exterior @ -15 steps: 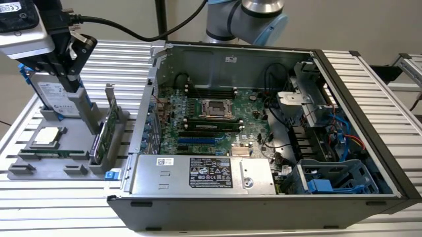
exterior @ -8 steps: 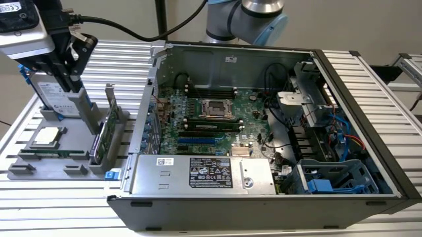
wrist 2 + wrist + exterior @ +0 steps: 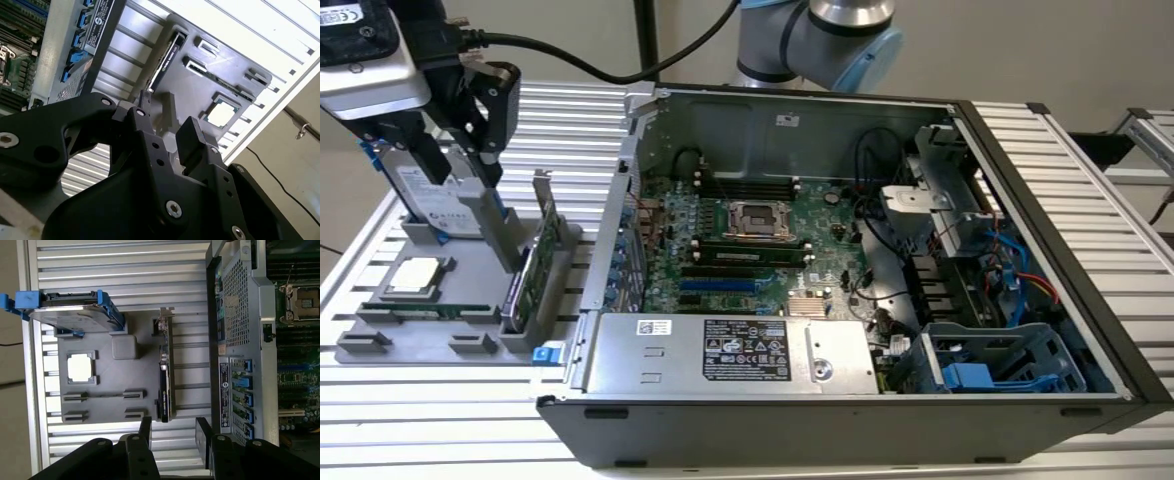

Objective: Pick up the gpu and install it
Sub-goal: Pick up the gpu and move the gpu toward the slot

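On the grey moulded parts tray (image 3: 474, 290) each part has its own recess, presumably so it can be reached from above. At the tray's far end in the exterior view, one silver hard drive with blue rails (image 3: 434, 205) stands upright. One square silver processor (image 3: 414, 275) lies flat, and what looks like one thin green memory stick (image 3: 427, 308) stands on edge. The gpu (image 3: 534, 265), one green board with black shroud and silver bracket, stands on edge in the tray's slot nearest the one open black computer case (image 3: 854, 420). The black two-finger gripper (image 3: 174, 427) hangs above the tray, its jaws spread wide and empty.
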{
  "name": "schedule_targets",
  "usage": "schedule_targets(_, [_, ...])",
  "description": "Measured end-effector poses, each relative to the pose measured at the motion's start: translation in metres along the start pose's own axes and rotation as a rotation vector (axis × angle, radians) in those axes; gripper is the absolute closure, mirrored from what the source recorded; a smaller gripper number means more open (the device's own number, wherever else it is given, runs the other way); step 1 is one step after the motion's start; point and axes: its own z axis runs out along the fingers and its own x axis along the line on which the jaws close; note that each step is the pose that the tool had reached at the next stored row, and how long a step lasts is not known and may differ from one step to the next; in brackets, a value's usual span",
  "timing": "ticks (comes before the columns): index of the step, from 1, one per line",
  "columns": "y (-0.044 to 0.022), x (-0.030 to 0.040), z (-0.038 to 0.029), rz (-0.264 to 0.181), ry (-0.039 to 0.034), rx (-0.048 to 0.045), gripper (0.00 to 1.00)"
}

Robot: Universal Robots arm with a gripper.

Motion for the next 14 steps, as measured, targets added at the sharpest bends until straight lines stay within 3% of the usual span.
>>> schedule_targets(8, [0.0,0.0,0.0002,0.0,0.0,0.0,0.0])
schedule_targets(14, [-0.0003,0.0001,0.0054,0.0,-0.0001,0.0001,0.0])
